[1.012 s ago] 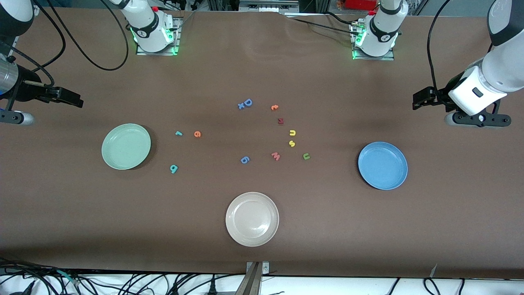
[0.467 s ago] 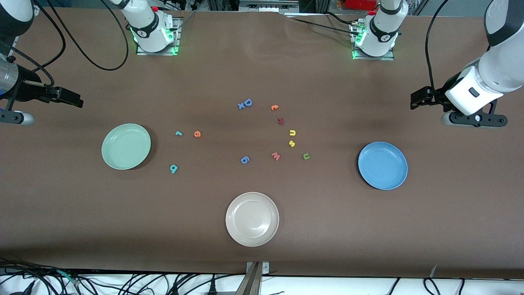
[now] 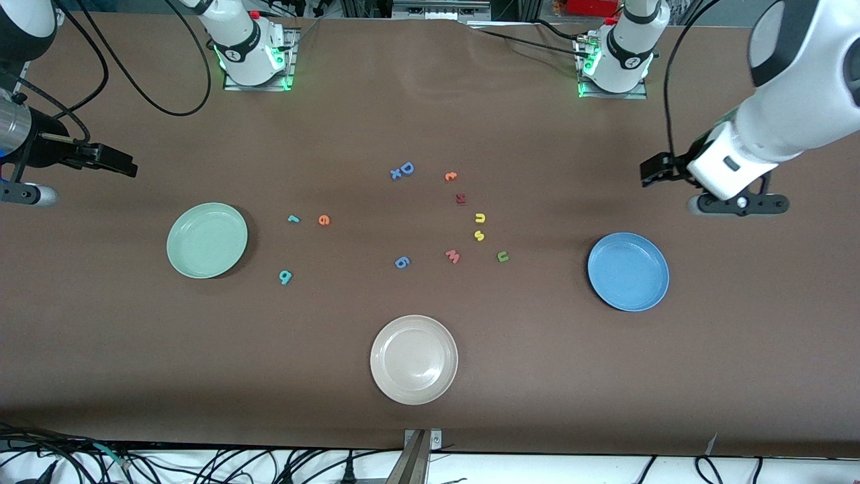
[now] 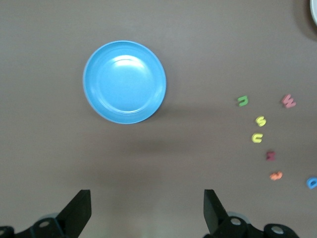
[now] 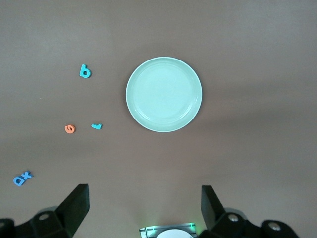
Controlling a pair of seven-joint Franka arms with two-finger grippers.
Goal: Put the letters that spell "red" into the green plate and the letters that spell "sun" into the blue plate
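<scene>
Nothing sorted yet. Teal r point(image 3: 293, 218), orange e point(image 3: 324, 220) and teal d point(image 3: 285, 276) lie mid-bench beside green plate point(image 3: 207, 240); yellow s point(image 3: 479, 235), yellow arch point(image 3: 480, 218) and olive arch point(image 3: 502, 256) toward blue plate point(image 3: 628, 271). Left pincer point(image 3: 655, 168) wide, empty, above bench near blue plate, likely heading for "sun". Right pincer point(image 3: 111, 160) wide, waiting at its bench end.

A high front camera overlooks the whole table point(image 3: 430, 101); both wrist cameras look straight down from above.

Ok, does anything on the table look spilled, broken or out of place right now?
Nothing stands out. The green plate, blue plate and beige plate sit flat and hold nothing, and the toy letters lie loose on the table between them.
</scene>
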